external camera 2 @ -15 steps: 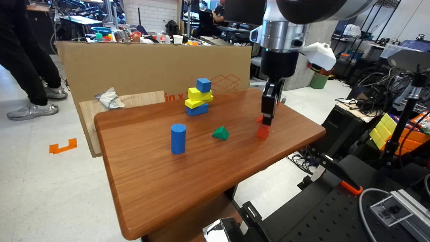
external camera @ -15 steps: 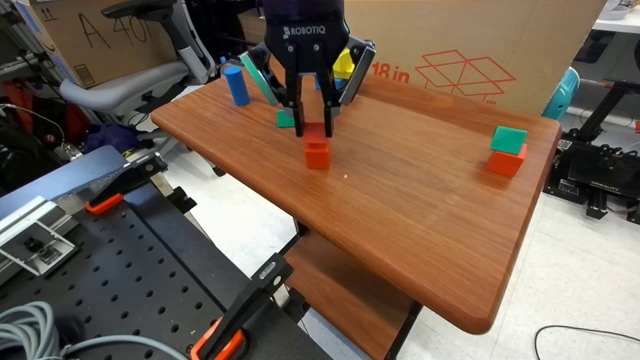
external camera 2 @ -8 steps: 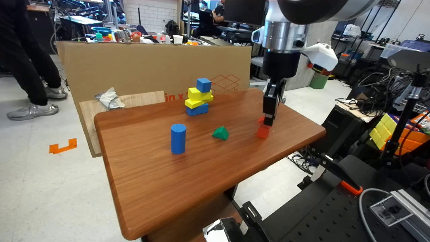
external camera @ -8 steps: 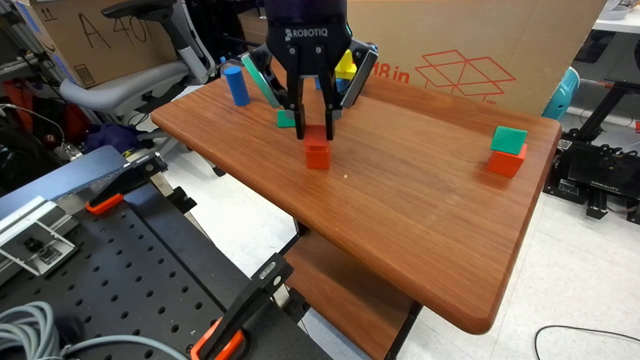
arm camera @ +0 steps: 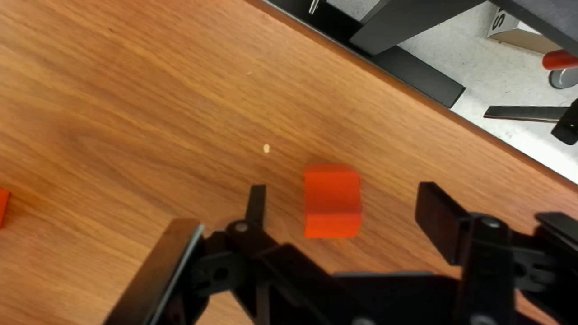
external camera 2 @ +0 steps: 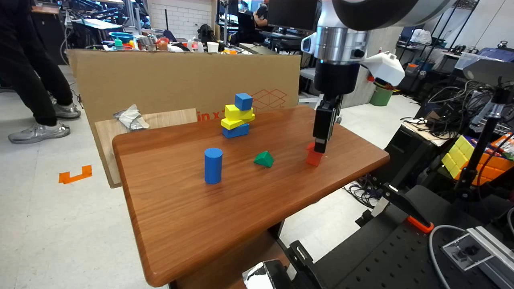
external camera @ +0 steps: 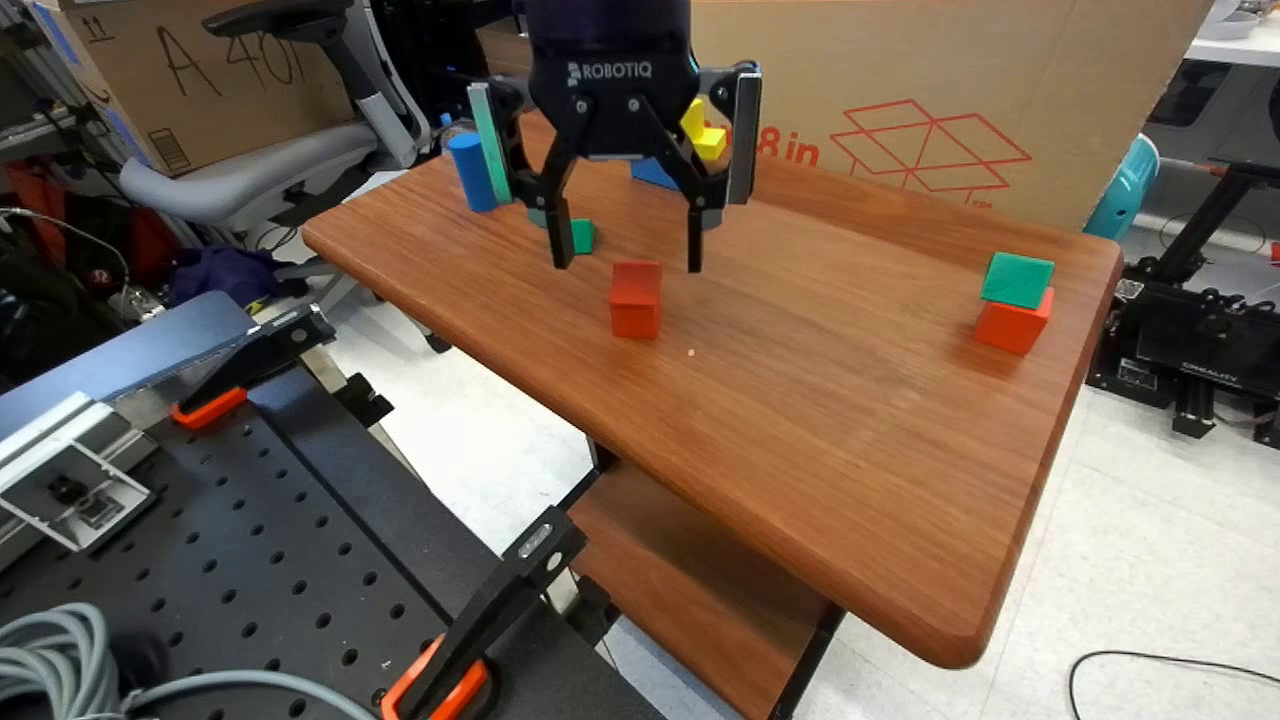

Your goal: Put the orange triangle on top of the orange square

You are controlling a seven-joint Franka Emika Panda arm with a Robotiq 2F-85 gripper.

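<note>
Brand, pale capitals: "ROBOTIQ", on the black housing (external camera: 612, 95) above the jaws. Brand: "CREALITY", on a black machine (external camera: 1195, 340). Black handwriting: "A 401", last stroke uncertain, on a brown carton (external camera: 225, 110), with two upward arrows (external camera: 98, 30) and an illegible dark square (external camera: 168, 150). Red print, large cardboard panel (external camera: 960, 80): "8 in", left end covered, in an exterior view; "in x", continuation hidden, same panel (external camera 2: 172, 80), in an exterior view; line diagram (external camera: 930, 124) in both exterior views. Wrist view: black "S" on a box (arm camera: 521, 36).
</note>
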